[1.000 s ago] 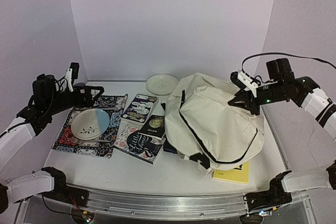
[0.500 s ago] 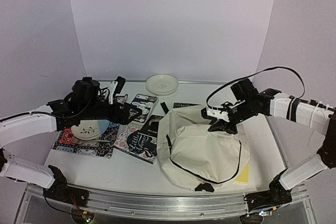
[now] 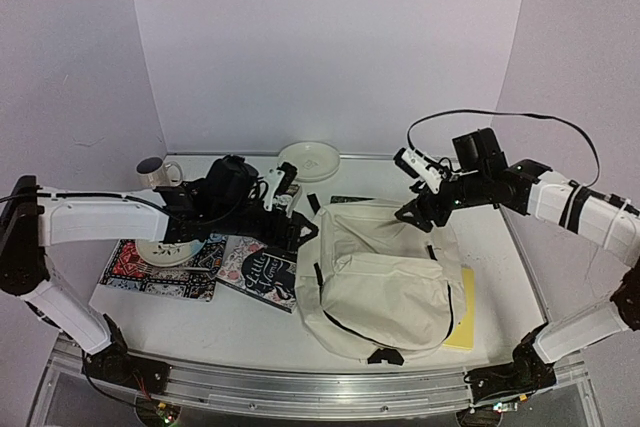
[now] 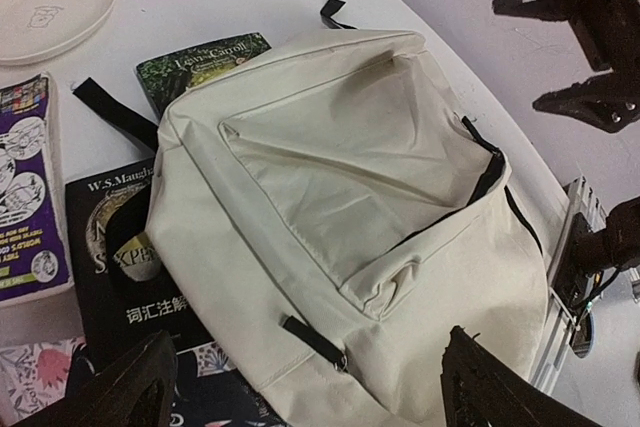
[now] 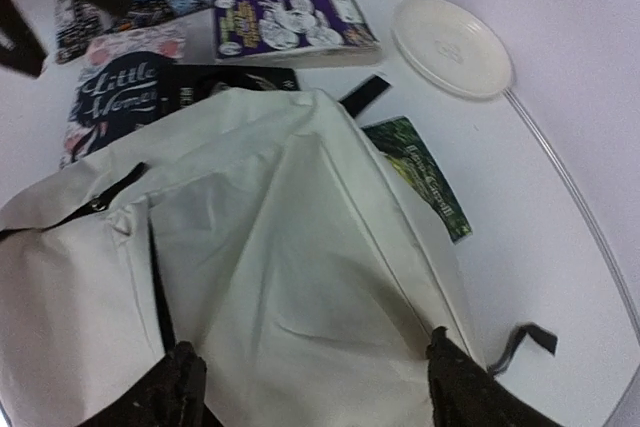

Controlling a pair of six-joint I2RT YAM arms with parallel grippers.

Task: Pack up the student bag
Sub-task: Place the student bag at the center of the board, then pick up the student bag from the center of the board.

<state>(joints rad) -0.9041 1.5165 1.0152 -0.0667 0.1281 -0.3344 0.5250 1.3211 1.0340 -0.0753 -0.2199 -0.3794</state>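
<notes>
The student bag is a large cream backpack with black straps, lying flat at centre right of the table. Its dark zipper line gapes a little along the right side. My left gripper hovers open at the bag's left edge; in the left wrist view the left gripper has the bag's front pocket lying below its spread fingers. My right gripper stands open over the bag's far right corner, and in the right wrist view the right gripper holds nothing, only cream fabric beneath it.
Books lie left of the bag: a "Little Women" book, a black book and a purple one; a green one lies at the bag's far edge. A yellow book sticks out under the bag. Also a white plate, a mug, a patterned placemat.
The right gripper has opened and let go of the bag, which has dropped and settled flat. The left arm has swung right across the books to the bag's left edge.
</notes>
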